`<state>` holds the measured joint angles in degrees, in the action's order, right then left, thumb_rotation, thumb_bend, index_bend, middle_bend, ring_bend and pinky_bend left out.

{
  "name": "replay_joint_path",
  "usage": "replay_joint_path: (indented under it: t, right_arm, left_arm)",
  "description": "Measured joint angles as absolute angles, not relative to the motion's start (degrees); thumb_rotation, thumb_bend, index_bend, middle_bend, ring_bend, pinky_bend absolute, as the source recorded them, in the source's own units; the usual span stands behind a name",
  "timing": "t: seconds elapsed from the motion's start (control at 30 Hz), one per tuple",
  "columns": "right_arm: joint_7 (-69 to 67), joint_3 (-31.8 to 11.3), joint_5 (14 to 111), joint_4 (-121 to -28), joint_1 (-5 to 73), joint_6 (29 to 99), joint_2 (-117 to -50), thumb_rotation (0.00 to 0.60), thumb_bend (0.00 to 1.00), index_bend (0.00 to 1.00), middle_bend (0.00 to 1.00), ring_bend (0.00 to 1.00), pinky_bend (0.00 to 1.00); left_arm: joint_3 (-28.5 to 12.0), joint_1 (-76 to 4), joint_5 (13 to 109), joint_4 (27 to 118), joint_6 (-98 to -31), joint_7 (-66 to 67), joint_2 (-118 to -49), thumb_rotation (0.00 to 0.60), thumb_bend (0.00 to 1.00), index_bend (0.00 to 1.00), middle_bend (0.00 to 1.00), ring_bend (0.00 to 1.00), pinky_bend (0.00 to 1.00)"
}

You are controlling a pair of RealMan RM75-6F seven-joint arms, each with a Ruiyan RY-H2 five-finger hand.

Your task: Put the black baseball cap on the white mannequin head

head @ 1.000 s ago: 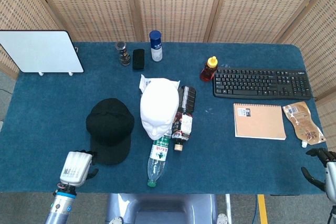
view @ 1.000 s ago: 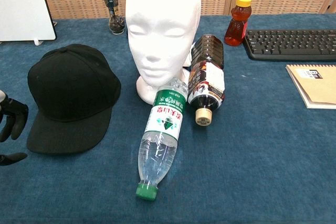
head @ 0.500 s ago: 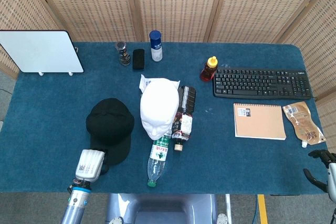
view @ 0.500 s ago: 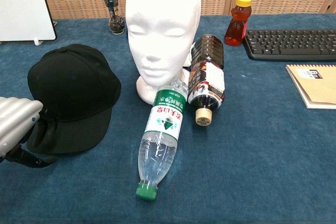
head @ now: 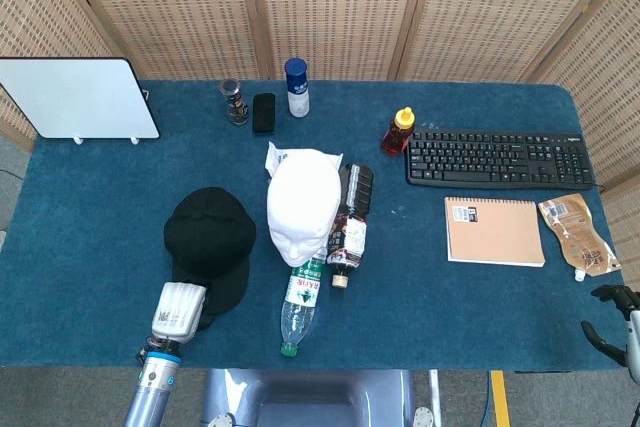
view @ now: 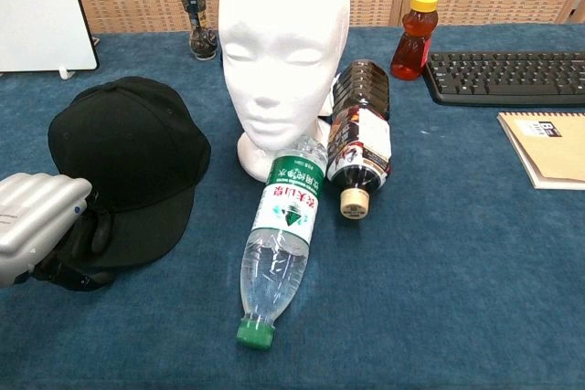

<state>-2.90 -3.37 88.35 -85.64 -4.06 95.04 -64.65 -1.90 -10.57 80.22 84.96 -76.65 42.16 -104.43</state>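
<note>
The black baseball cap (head: 208,237) (view: 128,152) lies flat on the blue table, left of the white mannequin head (head: 303,205) (view: 283,43), which stands upright on its base. My left hand (head: 178,309) (view: 41,226) is at the cap's near brim edge. Its dark fingers (view: 90,233) lie over the brim and the thumb sits low along the brim's front; a firm grip does not show. My right hand (head: 610,322) hovers off the table's near right corner with fingers apart and nothing in it.
A clear water bottle (head: 303,302) (view: 283,244) and a dark bottle (head: 350,227) (view: 359,139) lie in front of and right of the head. Further right are a honey bottle (head: 399,131), keyboard (head: 498,158), notebook (head: 494,231) and pouch (head: 577,233). A whiteboard (head: 78,97) stands back left.
My left hand has moved right and forward from beside the cap onto its brim. The right hand has sunk slightly toward the frame's bottom corner. The cap has not shifted.
</note>
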Motion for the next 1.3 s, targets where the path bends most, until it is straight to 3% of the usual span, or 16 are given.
replay_joint_path:
  t: [0.57,0.9,1.07,1.3]
  right_arm:
    - [-2.85,-3.99,87.90,-86.14,-5.11,96.85,-64.15,0.600,0.23,0.40,0.46,0.50,0.58]
    - [-2.61,-4.44,87.62,-86.89,-6.19,98.80,-63.39,0.600,0.23,0.40,0.46,0.50,0.58]
    - [-1.61,-4.72,87.93,-88.30,-6.96,100.54,-62.18,0.600,0.23,0.40,0.46,0.50,0.58]
    - [-0.53,-5.32,87.99,-89.88,-7.59,101.92,-61.16,0.600,0.23,0.40,0.46,0.50,0.58]
  left_arm:
    - [-5.81,-13.56,78.37,84.37,-76.28,40.04,-105.10,0.600,0.20,0.64,0.69,0.65,0.72]
    - [-11.96,-18.06,76.92,85.12,-75.50,40.86,-103.57,0.600,0.20,0.64,0.69,0.64,0.72]
    - [-16.90,-22.04,74.39,82.05,-73.77,40.47,-103.73,0.600,0.21,0.64,0.69,0.61,0.72]
    - [-20.26,-26.73,70.88,75.10,-70.59,38.54,-104.88,0.600,0.21,0.64,0.69,0.57,0.72]
